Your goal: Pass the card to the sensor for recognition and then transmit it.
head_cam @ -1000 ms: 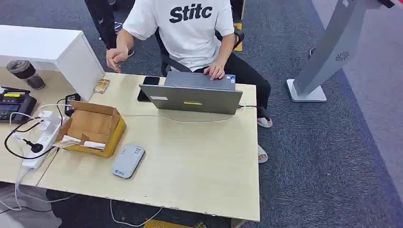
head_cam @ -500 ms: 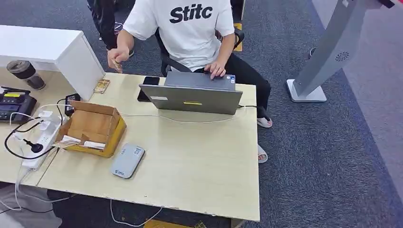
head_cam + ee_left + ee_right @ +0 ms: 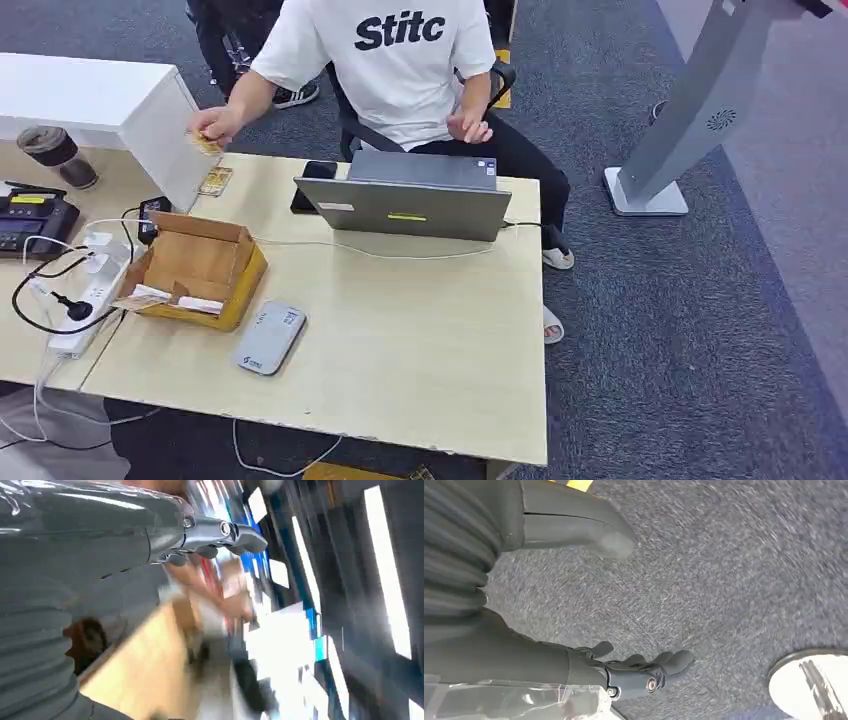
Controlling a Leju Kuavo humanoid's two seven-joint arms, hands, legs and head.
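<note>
The card (image 3: 207, 145) sat in the person's hand (image 3: 213, 126) at the desk's far-left corner, nearer the left hand (image 3: 215, 532); both robot hands, right hand (image 3: 639, 672) included, hung released and empty.

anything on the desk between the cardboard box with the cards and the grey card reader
Nothing visible. The cardboard box sits right beside the grey card reader, with only bare desk between them. The laptop and its white cable lie farther back.
</note>
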